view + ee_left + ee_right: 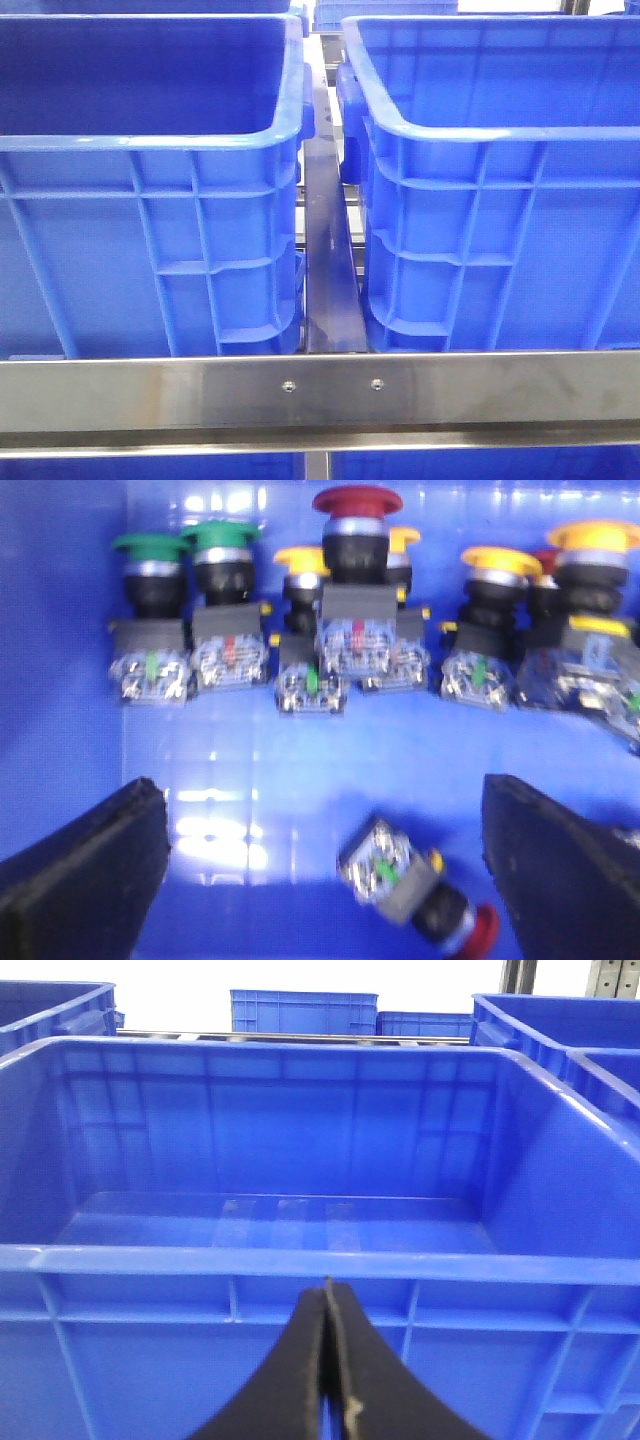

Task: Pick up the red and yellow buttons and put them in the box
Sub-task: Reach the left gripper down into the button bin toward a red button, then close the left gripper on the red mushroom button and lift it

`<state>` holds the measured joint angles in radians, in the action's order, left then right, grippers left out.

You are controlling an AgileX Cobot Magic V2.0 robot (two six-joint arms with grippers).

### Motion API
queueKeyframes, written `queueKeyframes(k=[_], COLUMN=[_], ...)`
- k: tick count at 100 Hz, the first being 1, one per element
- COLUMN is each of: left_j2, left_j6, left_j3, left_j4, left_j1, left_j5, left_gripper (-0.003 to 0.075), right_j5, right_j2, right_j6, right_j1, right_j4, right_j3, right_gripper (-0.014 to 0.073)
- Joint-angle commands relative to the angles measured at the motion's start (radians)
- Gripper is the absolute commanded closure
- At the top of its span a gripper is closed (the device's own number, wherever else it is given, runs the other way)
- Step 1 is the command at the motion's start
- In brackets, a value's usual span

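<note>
1. Front view shows two big blue crates side by side, the left crate point(150, 200) and the right crate point(500, 200), parted by a dark metal bar point(330, 260), with a steel rail point(320, 395) running across in front of them. Neither of my arms appears in this view.
2. My left claw point(320, 880) hangs inside a blue crate point(60, 630), its two black fingers point(85, 880) spread wide with nothing between the pads.
3. A red button point(420, 900) lies tipped on its side on the crate floor, between my left fingers and nearer one of them, touching neither.
4. Beyond it stands a row of upright push-buttons against the crate wall: a tall red mushroom button point(357, 540), two green ones point(185, 550), and several yellow buttons point(500, 570), packed close together.
5. My right claw point(328, 1360) is pressed fully closed, fingers meeting, gripping nothing.
6. It hovers just outside the near wall of a blue box point(300, 1260), whose floor I can see is bare.
7. More blue crates point(305, 1010) stand behind.
</note>
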<state>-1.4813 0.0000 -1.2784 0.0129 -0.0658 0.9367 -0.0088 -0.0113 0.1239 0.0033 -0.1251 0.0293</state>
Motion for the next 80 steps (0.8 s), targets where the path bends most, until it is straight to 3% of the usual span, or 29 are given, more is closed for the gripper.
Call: queueKeyframes(k=[1,80], left_j2=[-0.016,-0.331], left_j6=[0.0,0.0], left_j3=[-0.07,-0.27], left_j4=[-0.013,-0.062], left_j1=[0.0,0.0], left_j5=[-0.018,-0.006], left_gripper=[0.0122,0.0122], right_j5=[-0.078,-0.078], right_j2=[-0.022,-0.022], right_j6=[-0.005,-0.005], right_j1=[-0.006,-0.006], right_j4=[0.004,0.004], right_j3=[-0.016,-0.016], right_gripper=[0.0662,0.0662])
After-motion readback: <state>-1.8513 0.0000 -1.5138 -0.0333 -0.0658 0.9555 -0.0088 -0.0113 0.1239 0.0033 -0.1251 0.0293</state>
